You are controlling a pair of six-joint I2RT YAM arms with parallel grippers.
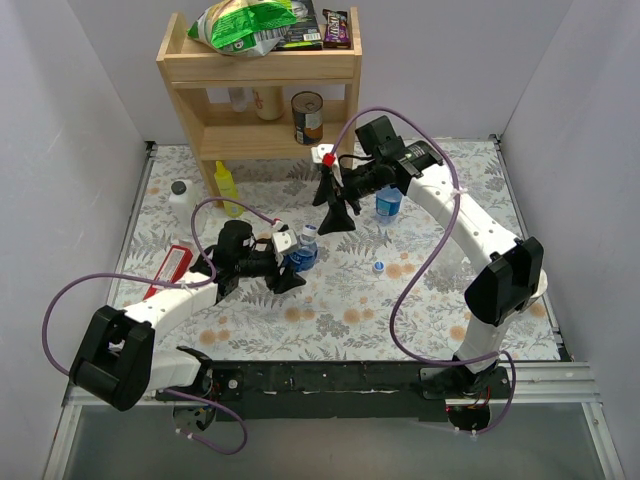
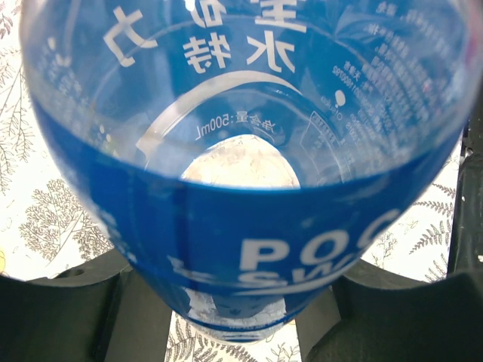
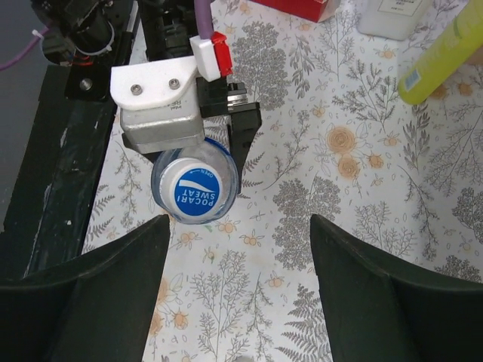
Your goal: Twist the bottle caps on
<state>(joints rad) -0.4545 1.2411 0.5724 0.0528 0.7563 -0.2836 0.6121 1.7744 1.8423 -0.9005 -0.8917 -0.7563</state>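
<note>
Risk sat mostly with the small round blue plastic screw cap (image 3: 195,194) on the clear plastic water bottle with the blue label band (image 1: 305,252). The cap rested on the bottle's neck and looked square in the right wrist view, but how far it was threaded down could not be told. The left gripper (image 1: 296,258) was clenched on the bottle's body, holding it upright over the floral table cover (image 1: 440,300), left of centre. The right gripper (image 3: 239,222) hung near the cap but apart from it, its fingers spread wide with nothing between them.

If the cap was only part-turned, a fresh grasp could knock it askew or cross-thread it, because the spread fingers sat off to one side of the cap, not centred over it. A hard twist could also spin the smooth bottle inside the left grip. A second labelled clear bottle (image 1: 388,201) stood close beside the right arm, where a swing might tip it; whether it wore a cap could not be told. A loose blue cap (image 1: 379,267) lay on the table between the arms and looked light enough to skid away from closing fingers.
</note>
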